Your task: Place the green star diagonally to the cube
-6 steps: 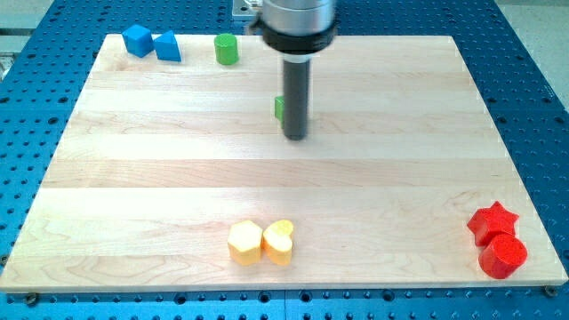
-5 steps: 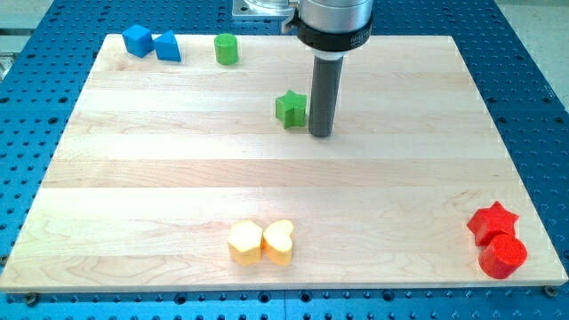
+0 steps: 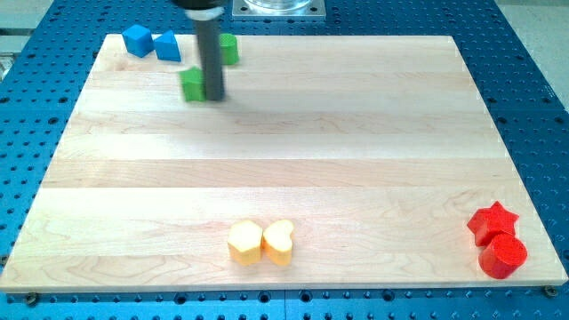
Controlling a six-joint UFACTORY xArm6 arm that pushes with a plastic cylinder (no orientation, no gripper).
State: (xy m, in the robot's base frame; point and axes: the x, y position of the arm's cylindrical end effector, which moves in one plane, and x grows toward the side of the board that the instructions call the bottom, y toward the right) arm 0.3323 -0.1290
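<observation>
- The tip (image 3: 212, 96) is seen at the board's upper left part; the arm carries only a bare rod, so nothing can be grasped or let go.
- The green star (image 3: 192, 84) lies just to the view's left of the tip, touching it or nearly so; its right side is partly hidden by the rod.
- The blue cube (image 3: 137, 40) sits up and to the view's left of the tip, with a blue wedge (image 3: 167, 46) beside it.
- A green cylinder (image 3: 228, 48) stands just above the tip, partly behind the rod.
- The star is judged to be almost placed: it already lies below and to the right of the cube, though the wedge sits between them.
- A small further nudge toward the cube may remain.
</observation>
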